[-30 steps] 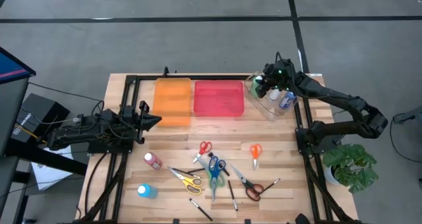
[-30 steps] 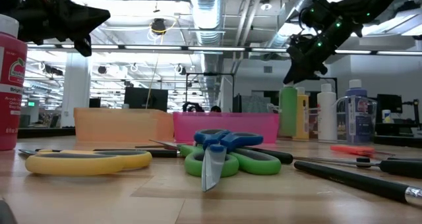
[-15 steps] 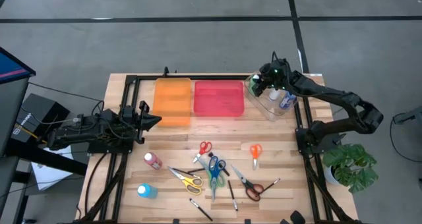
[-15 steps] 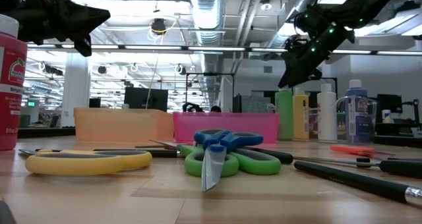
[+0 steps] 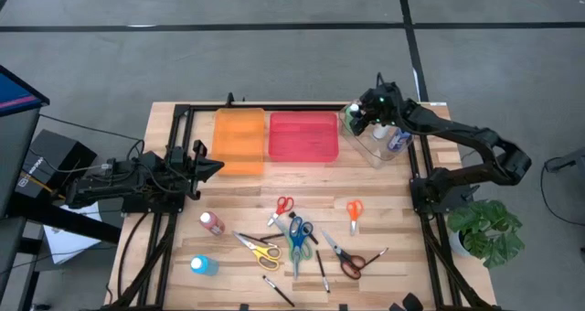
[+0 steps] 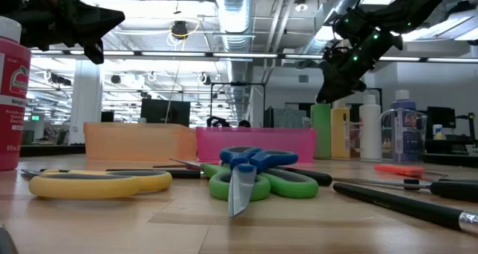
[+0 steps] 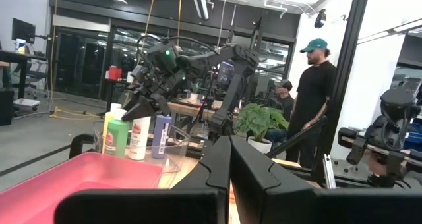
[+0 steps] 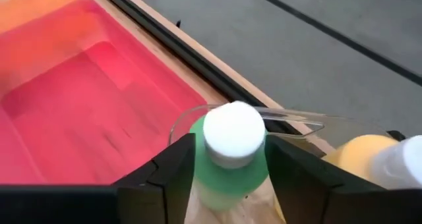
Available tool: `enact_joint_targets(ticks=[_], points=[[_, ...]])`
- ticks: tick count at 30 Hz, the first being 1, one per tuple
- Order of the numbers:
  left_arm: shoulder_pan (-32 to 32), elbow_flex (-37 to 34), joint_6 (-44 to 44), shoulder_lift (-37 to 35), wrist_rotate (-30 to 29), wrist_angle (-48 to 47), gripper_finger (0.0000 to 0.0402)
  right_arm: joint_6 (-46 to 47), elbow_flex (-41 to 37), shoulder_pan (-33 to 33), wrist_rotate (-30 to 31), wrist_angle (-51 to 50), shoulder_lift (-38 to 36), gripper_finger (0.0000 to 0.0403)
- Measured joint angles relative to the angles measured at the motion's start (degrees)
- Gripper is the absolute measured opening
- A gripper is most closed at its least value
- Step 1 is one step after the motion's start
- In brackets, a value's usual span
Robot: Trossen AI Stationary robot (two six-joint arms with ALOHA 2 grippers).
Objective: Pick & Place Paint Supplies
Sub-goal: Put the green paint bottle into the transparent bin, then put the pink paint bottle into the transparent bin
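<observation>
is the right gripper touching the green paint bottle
Cannot tell. In the right wrist view the right gripper has a finger on each side of the green paint bottle, with no plain gap or contact visible.

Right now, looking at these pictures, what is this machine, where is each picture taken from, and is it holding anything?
It is a robot with two dark arms at a wooden table, each ending in a two-finger tool. One picture looks straight down on the table, one looks level across it, and one comes from a camera on each wrist.

At the back stand an orange tray, a pink tray and a clear bin with paint bottles in it. Loose at the front lie several scissors, thin brushes, a pink bottle and a blue bottle.

The right tool is over the clear bin, its fingers open on either side of a green bottle with a white cap; they do not look clamped on it. The left tool waits shut at the table's left edge, holding nothing.
</observation>
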Motion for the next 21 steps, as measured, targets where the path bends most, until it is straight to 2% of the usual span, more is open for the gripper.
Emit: enact_joint_targets(ticks=[7, 12, 17, 21], points=[[0.00, 0.00, 0.00, 0.00, 0.02, 0.02, 0.0001, -0.20, 1.43, 1.55, -0.02, 0.35, -3.67, 0.0221], [-0.01, 0.00, -0.01, 0.00, 0.01, 0.02, 0.0001, 0.29, 2.89, 3.76, 0.00, 0.51, -7.41, 0.0227], [0.00, 0.00, 0.00, 0.00, 0.02, 0.01, 0.0001, 1.33, 3.41, 9.09, 0.00, 3.31, -10.97, 0.0209], [-0.01, 0.00, 0.01, 0.00, 0.01, 0.01, 0.0001, 1.29, 3.45, 15.85, 0.00, 9.90, -12.23, 0.0168]])
